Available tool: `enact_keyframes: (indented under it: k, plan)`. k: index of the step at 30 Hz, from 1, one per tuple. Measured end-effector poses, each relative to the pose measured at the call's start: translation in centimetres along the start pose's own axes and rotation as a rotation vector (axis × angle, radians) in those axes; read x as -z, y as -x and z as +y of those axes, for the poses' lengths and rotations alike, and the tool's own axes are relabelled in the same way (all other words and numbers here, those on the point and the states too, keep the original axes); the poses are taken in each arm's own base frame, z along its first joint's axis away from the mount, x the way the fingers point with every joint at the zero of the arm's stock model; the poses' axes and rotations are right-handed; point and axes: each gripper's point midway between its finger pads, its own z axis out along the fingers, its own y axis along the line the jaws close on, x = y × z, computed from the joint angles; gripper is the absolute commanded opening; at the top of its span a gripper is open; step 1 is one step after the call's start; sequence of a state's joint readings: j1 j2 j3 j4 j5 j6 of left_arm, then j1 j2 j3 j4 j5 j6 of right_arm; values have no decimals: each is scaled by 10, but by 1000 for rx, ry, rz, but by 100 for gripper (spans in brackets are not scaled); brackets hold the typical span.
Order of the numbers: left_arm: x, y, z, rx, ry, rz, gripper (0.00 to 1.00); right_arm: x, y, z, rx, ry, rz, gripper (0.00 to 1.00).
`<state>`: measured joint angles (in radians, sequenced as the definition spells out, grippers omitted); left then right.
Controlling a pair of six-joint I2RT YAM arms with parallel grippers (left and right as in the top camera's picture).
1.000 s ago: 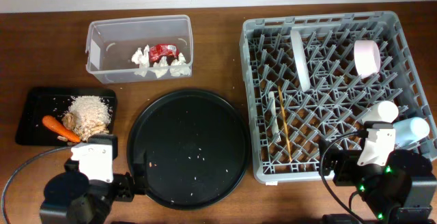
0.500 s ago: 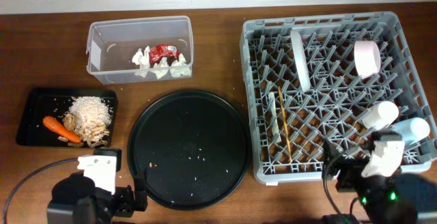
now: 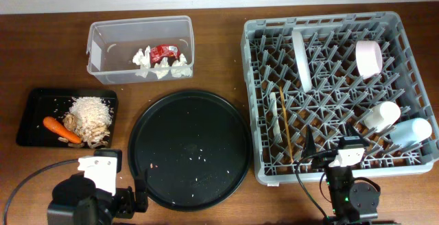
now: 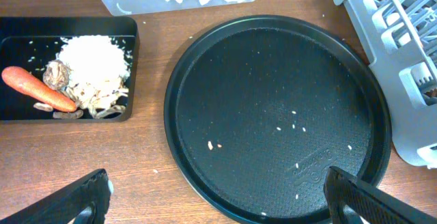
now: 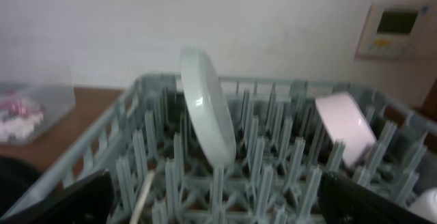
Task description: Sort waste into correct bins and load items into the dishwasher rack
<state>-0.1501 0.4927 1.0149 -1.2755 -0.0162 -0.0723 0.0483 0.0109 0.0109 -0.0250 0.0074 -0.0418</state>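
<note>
Since a moment ago the right arm has slid left along the near edge of the dishwasher rack (image 3: 322,19) and its gripper sits higher in the overhead view. That leaves the light blue cup (image 3: 411,130) and the white cup (image 3: 381,115) beside it in plain sight. The left arm has not shifted in the last half second.

The left gripper (image 4: 217,177) is spread wide with nothing in it, its fingers (image 4: 85,197) over the near rim of the round black tray (image 4: 179,80), which carries only a few stray grains. The shallow black tray (image 3: 31,108) lies away to its left, holding the carrot (image 3: 58,127), the rice (image 3: 89,110) and the brown nut bits (image 4: 54,74). The clear tub (image 3: 103,46), further back, holds the paper scraps (image 3: 159,67) and the red wrapper (image 3: 164,51).

The right gripper (image 5: 215,183) is likewise parted and empty, facing into the rack. The white bowl (image 5: 205,108) stands on edge straight ahead of it and the pink bowl (image 5: 345,125) is off to one side, neither near the fingers. The fork (image 3: 274,115) and the chopstick (image 3: 285,125) lie among the pegs.

A wall panel (image 5: 392,29) with a small display is too blurred to read.
</note>
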Motion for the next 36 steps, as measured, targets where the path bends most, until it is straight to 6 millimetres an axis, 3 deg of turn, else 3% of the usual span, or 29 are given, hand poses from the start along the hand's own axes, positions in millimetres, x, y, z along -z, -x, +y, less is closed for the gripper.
enact_keyframes:
  k: [1, 19, 22, 24, 26, 27, 29, 31, 33, 35, 36]
  plan:
    - [0, 0, 0, 0, 0, 0, 99, 0, -13, 1, 4, 2, 52, 98]
    - [1, 0, 0, 0, 0, -4, 99, 0, -13, 1, 11, 2, 53, 98]
    - [4, 25, 4, 5, 19, -177, 99, 0, -13, 1, 11, 2, 52, 98]
    - [-20, 23, 6, 12, 21, -312, 99, 0, -13, 1, 11, 3, 54, 98]
    - [-60, 21, 6, 19, 12, -479, 99, 0, -12, 1, 11, 2, 50, 98]
    - [-61, 40, 6, 29, 7, -625, 99, 0, -12, 1, 11, 2, 51, 98]
    - [-61, 57, 8, 34, -4, -852, 99, 0, -12, 1, 12, 2, 50, 98]
    - [-67, 58, 9, 29, -11, -944, 99, 0, -12, 1, 12, 2, 49, 98]
    - [-82, 49, 8, 25, -17, -938, 99, 0, -12, 0, 11, 2, 49, 98]
    - [-123, 10, 11, 29, -5, -710, 99, 0, -12, 1, 11, 2, 49, 98]
    - [-130, 3, 11, 29, -3, -675, 99, 0, -12, 0, 11, 2, 49, 98]
